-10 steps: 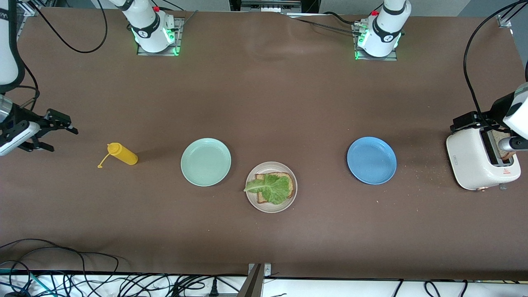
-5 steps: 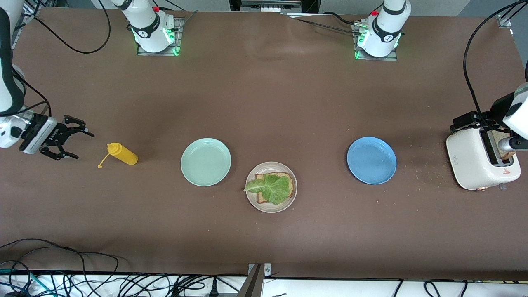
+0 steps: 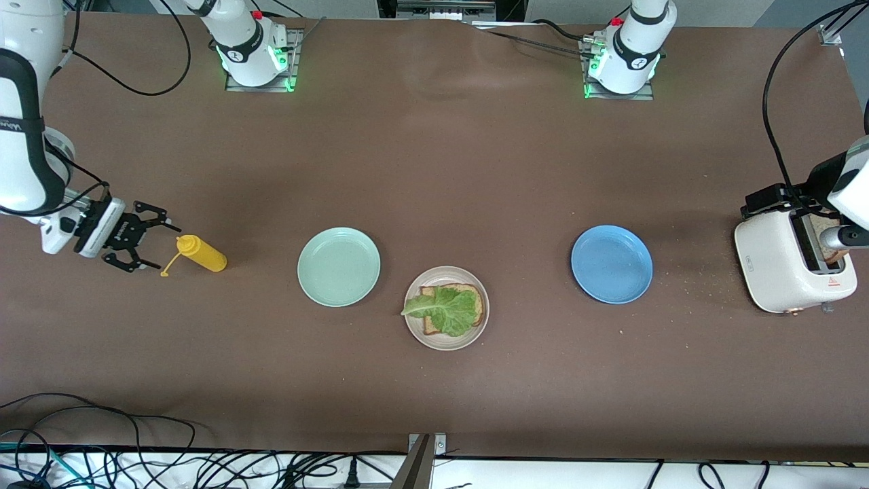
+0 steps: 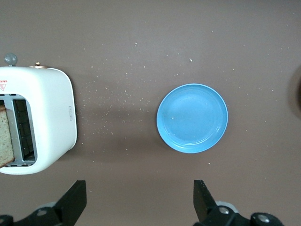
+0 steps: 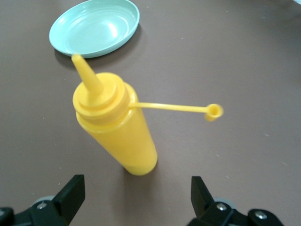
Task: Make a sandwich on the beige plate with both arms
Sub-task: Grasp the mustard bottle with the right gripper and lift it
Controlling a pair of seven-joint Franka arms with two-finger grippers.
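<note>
On the brown table (image 3: 434, 170), the only change over the last second is in the right arm (image 3: 24, 136). It has swung in from the 9 o'clock edge of the front view. The right gripper (image 3: 157, 244) now sits at the cap end of the yellow squeeze bottle (image 3: 201, 253), jaws released and spread, gripping nothing. In the right wrist view the bottle (image 5: 115, 129) is centred between the two fingers, its tethered cap (image 5: 214, 112) hanging off to one side.

The left arm (image 3: 848, 183) has not moved. The left gripper (image 4: 138, 207) hovers over the white toaster (image 3: 781, 268) at 3 o'clock, jaws released. A bread slice (image 4: 3, 139) stands in the slot.

Plates, unchanged:
- The blue plate (image 3: 612, 264), bare, lies between centre and toaster.
- The mint-green plate (image 3: 339, 266), bare, lies toward the right arm's end.
- The beige plate (image 3: 411, 324) lies just at 6 o'clock of table centre, nearest the front camera.

The sandwich is partly built on the beige plate. One bread slice (image 3: 477, 302) lies there under the lettuce leaf (image 3: 445, 309); no top slice is fitted.

Implication: the right arm is probably lining up to grasp the bottle and sauce the lettuce. The top slice probably comes from the toaster, by the left arm.
</note>
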